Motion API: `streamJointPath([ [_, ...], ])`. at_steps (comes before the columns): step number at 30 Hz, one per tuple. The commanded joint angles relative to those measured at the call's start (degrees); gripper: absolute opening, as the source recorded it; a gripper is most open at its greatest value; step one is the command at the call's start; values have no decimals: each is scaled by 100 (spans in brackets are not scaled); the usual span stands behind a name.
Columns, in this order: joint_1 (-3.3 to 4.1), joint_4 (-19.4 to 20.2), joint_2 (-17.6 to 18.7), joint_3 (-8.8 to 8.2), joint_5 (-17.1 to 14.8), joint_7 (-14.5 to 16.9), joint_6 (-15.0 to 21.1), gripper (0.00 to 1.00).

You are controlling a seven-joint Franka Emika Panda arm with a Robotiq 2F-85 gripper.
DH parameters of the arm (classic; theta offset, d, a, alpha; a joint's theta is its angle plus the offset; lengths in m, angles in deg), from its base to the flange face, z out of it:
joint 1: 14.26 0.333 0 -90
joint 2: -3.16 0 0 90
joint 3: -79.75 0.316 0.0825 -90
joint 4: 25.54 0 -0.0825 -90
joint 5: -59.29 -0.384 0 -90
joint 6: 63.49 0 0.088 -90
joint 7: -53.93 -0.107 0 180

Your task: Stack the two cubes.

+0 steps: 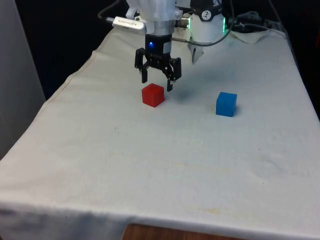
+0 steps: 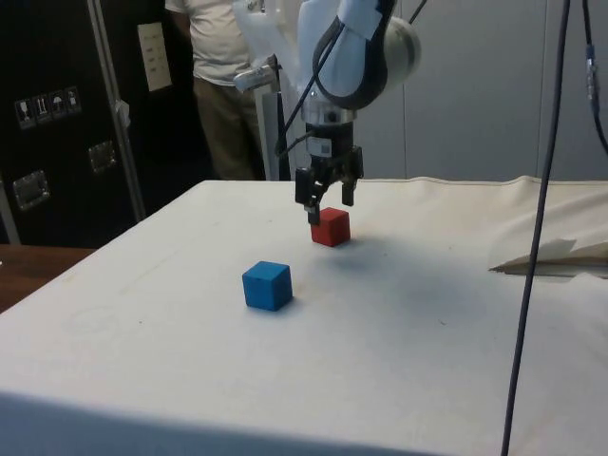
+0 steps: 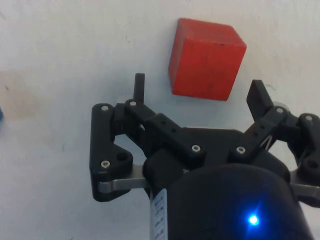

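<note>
Your white arm [image 2: 356,57] reaches down with its wrist vertical, and the black claw [image 1: 157,83] points straight at the desk [image 1: 150,165], its two fingers [image 3: 139,88] spread wide apart, gripping nothing, tips a few centimetres above the cloth.

Even, bright overhead light on the counter [image 1: 150,165]; soft shadow beside the red cube [image 1: 153,95], no glare.

Person [image 2: 217,57] behind table in side view: cut off at top edge, head out of frame, legs hidden by table [image 2: 399,313]. Red cube [image 2: 331,227] partly covered there by gripper [image 2: 326,195] fingers. Blue cube [image 3: 1,114]: sliver only at wrist view's edge. Front view: table's near corners cropped.
</note>
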Motion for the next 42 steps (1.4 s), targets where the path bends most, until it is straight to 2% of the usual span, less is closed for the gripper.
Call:
streamJointPath([
  [1, 11, -34, 74, -40, 34, -23, 80, 100],
  [4, 0, -52, 92, -29, 0, 0, 46, 100],
  [7, 29, -115, 235, -109, 57, -34, 166, 100],
  [11, 6, -183, 384, -115, 0, -23, 275, 100],
  [12, 0, -160, 338, -109, 0, 0, 206, 100],
  [20, -52, -378, 619, -52, -120, -120, 327, 100],
  [21, 0, -384, 619, -115, -52, -155, 281, 100],
  [22, 0, -401, 642, -115, -52, -178, 281, 100],
  [23, -46, -395, 642, -57, -120, -166, 327, 100],
  [25, -34, -390, 642, -74, -103, -223, 344, 100],
  [29, -74, -401, 619, -69, -115, -201, 292, 100],
  [30, -63, -407, 607, -92, -109, -206, 269, 100],
  [31, -6, -418, 659, -160, -52, -258, 292, 100],
  [32, -57, -407, 602, -109, -109, -212, 264, 100],
  [34, -52, -413, 596, -126, -103, -218, 246, 100],
  [35, -52, -413, 590, -132, -103, -218, 241, 96],
  [36, -46, -413, 579, -138, -97, -223, 223, 79],
  [37, -46, -413, 573, -143, -97, -223, 218, 68],
  [38, -46, -413, 573, -143, -97, -223, 212, 50],
  [39, -6, -430, 613, -189, -52, -258, 246, 39],
  [40, -46, -418, 567, -149, -92, -223, 206, 39],
  [42, -40, -418, 561, -155, -92, -223, 195, 18],
])
